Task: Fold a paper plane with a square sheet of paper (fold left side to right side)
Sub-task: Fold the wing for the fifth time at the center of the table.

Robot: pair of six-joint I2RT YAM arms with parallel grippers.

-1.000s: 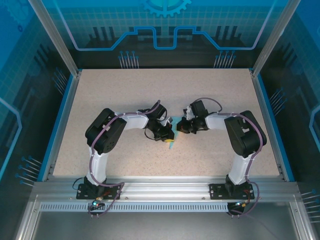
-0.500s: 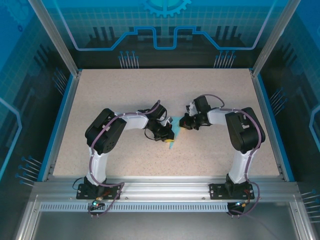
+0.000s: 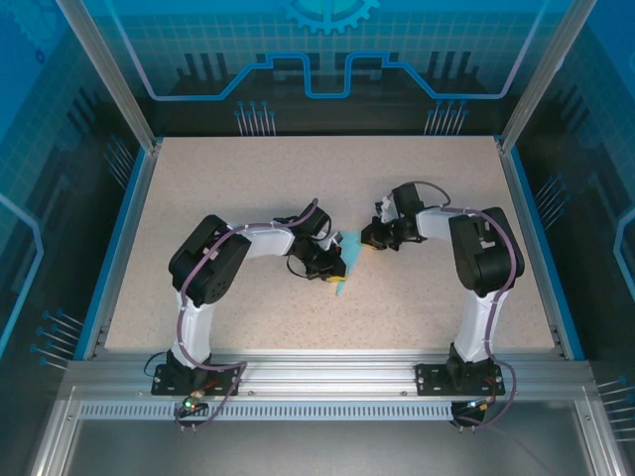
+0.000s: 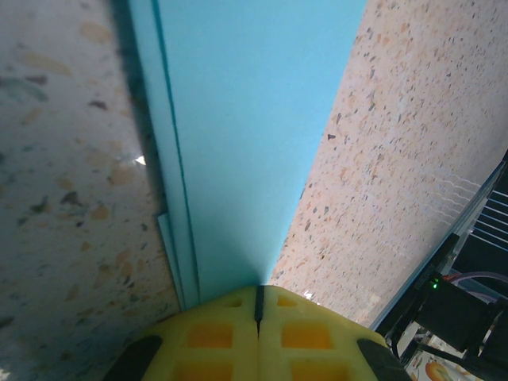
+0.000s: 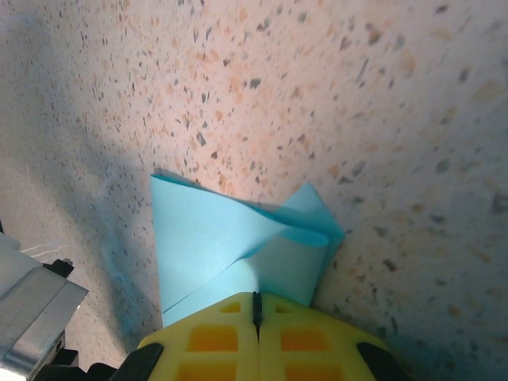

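Left gripper (image 4: 258, 305), yellow padded fingers (image 4: 206, 341), is sitting clenched, the seam between the pads showing as one thin dark line. It is gripping the light-blue sheet of thin paper (image 4: 246, 119), which is running straight out of that seam and widening ahead of the fingertips. Just left of the fingers, stacked folded edges (image 4: 171, 206) of the sheet are showing as narrow parallel strips against the speckled beige tabletop (image 4: 71, 198). Off to the right of the fingers, a black piece of hardware (image 4: 464, 313) with a small green light (image 4: 435, 282) is standing, cut off by the frame edge; hard to make out what it is.

Right gripper (image 5: 255, 305), with the same yellow pads, is also pressing shut and sliding over the sheet. A curled flap is lying ahead of its fingertips. Ahead of the fingertips a pointed corner is jutting right and a broader folded panel is lying left. Shadow is darkening the tabletop left of this gripper.

From the top external view, the two grippers are facing each other near the middle of the tabletop, the sheet sitting between them and mostly covered by them. A narrow blue tip (image 3: 339, 289) is poking out past the left gripper toward the arm bases. The sheet's overall outline is not readable here.

Farther out, aluminium frame posts (image 3: 109, 74) and translucent blue wall panels (image 3: 198, 40) printed with a gear outline and grid lines are enclosing the table.
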